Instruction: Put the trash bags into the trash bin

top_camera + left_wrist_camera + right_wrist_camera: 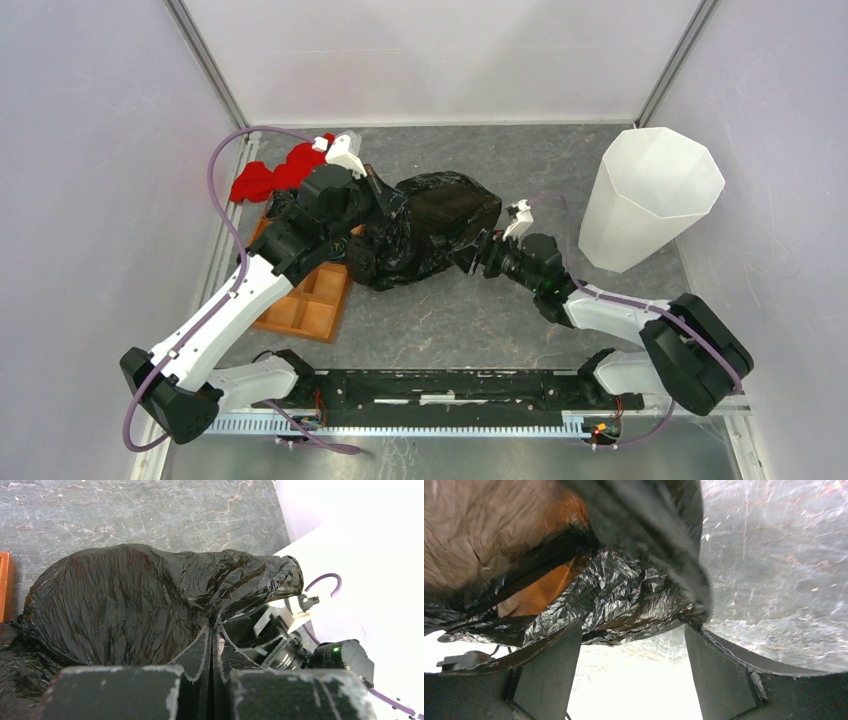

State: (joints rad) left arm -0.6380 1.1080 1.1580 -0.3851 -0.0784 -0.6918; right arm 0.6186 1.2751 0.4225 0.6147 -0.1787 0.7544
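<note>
Nearest the arm bases, the orange tray (305, 300) lies on the grey table (480, 320) at the left, partly under the left arm. Just past it the black bag (445, 215) sits crumpled in the middle of the table, its left end touching the tray's far corner. It lies outside the bin (650, 200) and apart from it. The left gripper (392, 215) meets the bag from the left. In the left wrist view its fingers (200, 650) are pressed together, with a fold of the glossy film rising from between them. The right gripper (468, 255) reaches the bag's near right side. In its own wrist view the jaws stand wide apart and wrinkled film (624, 600) hangs across their tips, with nothing pinched between them. The white bin stands at the right, mouth up, beyond the right arm. Farthest off, a red cloth (265, 180) lies at the back left, beside the left wrist.
</note>
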